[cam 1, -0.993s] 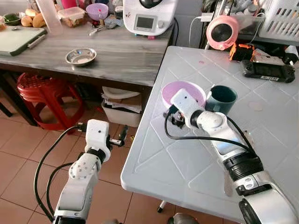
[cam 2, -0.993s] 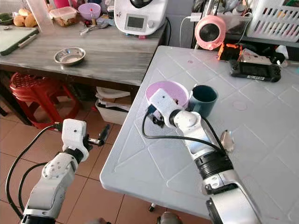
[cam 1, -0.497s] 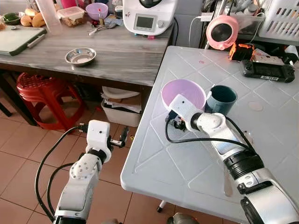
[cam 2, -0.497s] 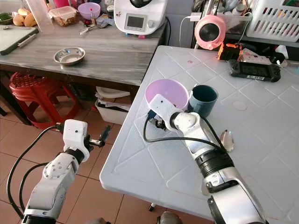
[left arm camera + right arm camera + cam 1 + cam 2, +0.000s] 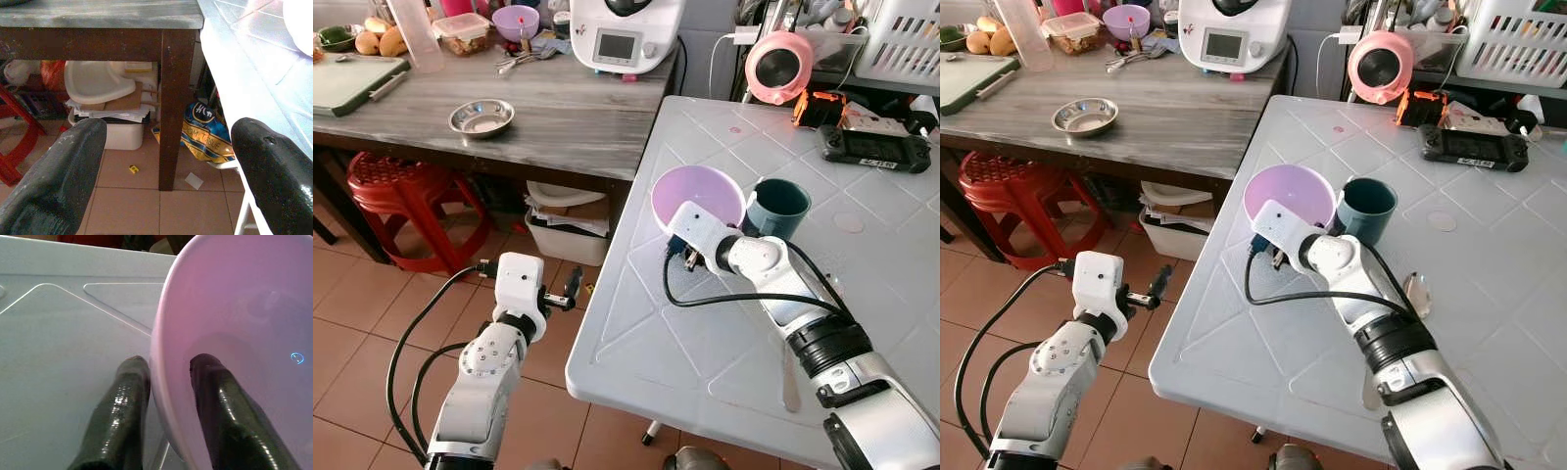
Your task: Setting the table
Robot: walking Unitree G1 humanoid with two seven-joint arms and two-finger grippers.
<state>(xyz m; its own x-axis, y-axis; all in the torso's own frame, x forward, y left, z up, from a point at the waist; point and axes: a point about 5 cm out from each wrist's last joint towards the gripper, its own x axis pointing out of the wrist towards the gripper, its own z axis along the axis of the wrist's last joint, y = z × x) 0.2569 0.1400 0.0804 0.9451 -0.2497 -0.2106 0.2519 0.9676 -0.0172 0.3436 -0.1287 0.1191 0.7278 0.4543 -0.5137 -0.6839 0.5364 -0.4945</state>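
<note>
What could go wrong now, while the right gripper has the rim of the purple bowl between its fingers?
1. The right gripper straddles only the thin rim of the purple bowl, one finger inside and one outside. If lifted this way, the bowl may tilt or slip.
2. The teal cup stands right beside the bowl. Dragging the bowl sideways could knock it.
3. The bowl sits near the white table's edge, so a slip might send it to the floor.

Lilac bowl (image 5: pixel 697 193), dark teal cup (image 5: pixel 776 207), and a pale grey surface (image 5: pixel 705 333) embossed with diamond lines; red stool (image 5: pixel 396 196); terracotta floor tiles (image 5: pixel 352 323).
</note>
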